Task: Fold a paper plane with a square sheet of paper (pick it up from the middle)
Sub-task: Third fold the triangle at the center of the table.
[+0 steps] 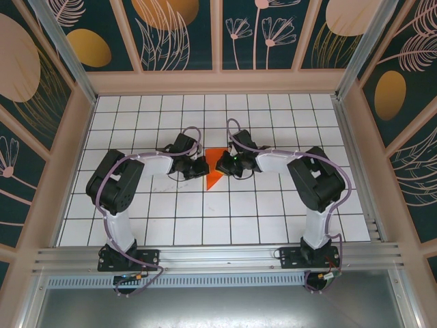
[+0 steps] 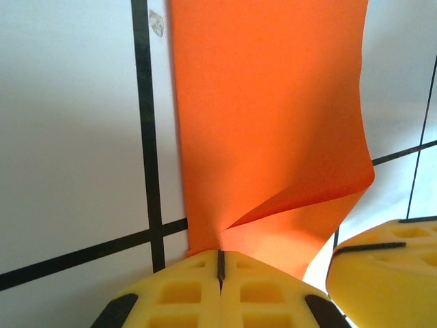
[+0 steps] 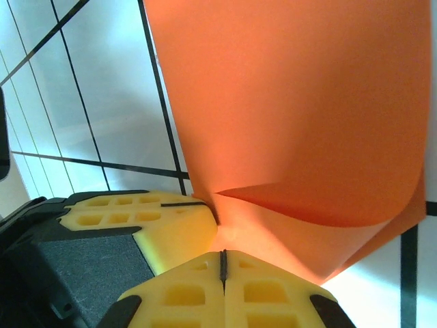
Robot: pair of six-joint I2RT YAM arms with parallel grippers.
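You are looking at a white table (image 1: 171,219) ruled with a black square grid. The square sheet of paper (image 1: 214,174), orange-red, lies near its centre, curled partly over itself. A small grey speck (image 2: 156,22) marks the surface just beside the paper's edge.

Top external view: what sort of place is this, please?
Probably an enclosed robot test cell: a white gridded table, leaf-patterned wall panels around it, a left arm and right arm bolted to an aluminium rail.
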